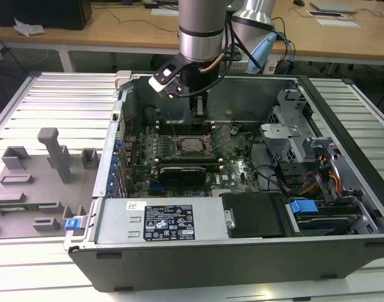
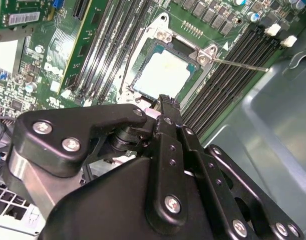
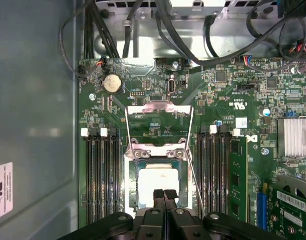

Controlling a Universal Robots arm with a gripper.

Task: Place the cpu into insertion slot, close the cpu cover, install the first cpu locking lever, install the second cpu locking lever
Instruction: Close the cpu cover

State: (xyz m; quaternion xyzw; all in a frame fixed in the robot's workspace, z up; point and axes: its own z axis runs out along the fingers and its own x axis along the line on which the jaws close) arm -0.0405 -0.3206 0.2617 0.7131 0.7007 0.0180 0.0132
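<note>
— Our gripper (image 3: 164, 194) is pinched shut, empty, just over the cpu (image 3: 158, 181) lying in the slot (image 3: 133, 186).
— The cover (image 3: 160, 106) stands open; if we brush the cpu, it could skew.

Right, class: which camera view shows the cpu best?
The second wrist view: the cpu lies close and almost wholly in sight, seated in the insertion slot. In the first wrist view the gripper covers one edge. In the exterior view it is a small pale square inside the case.
</note>
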